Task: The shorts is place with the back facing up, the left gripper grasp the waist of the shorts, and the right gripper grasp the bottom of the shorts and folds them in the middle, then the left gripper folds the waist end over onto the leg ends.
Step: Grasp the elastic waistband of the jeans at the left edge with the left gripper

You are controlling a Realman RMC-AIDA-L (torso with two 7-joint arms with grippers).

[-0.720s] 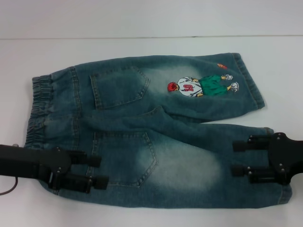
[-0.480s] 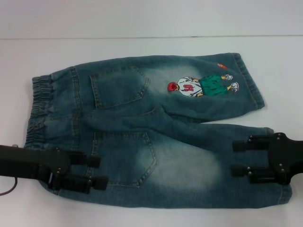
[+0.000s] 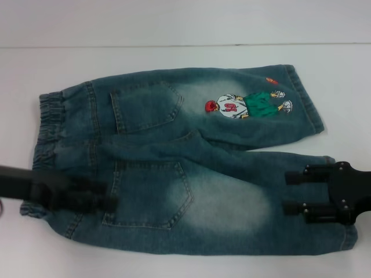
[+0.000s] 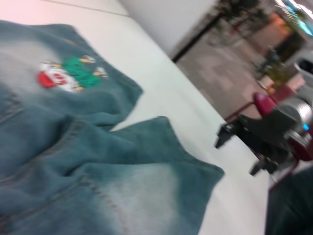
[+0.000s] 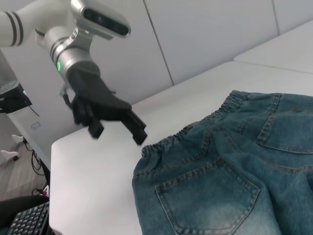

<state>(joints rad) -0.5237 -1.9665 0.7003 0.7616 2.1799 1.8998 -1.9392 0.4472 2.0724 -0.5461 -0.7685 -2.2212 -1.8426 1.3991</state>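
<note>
The left gripper [image 3: 107, 202] reaches in level from the left edge of the head view and lies blurred over the near corner of the waist end [image 3: 49, 139], its tips pointing toward the near back pocket [image 3: 152, 194]. The right wrist view shows this gripper [image 5: 120, 128] from farther off with its two fingers spread apart, hanging just beside the crinkled band [image 5: 195, 129] above the white table [image 5: 93, 181]; whether it touches the cloth cannot be told. The right gripper [image 3: 294, 192] comes in level from the right edge, its two black fingers parted, one above the other in the head view, lying over the near leg close to its hem [image 3: 346, 231]. The left wrist view shows it [image 4: 239, 149] hovering off the edge of that leg. Compared with the head view of half a second ago, the left gripper has shifted back toward the waistband and a little farther from the robot, and the near corner of the waist has come into view beside it; the right gripper has not moved. The shorts [image 3: 191, 162] lie flat, back up, waist to the robot's left and legs to its right, the far leg carrying the embroidered figure [image 3: 246, 104] and angled away from the near one. Neither set of jaws is closed on the denim.
</note>
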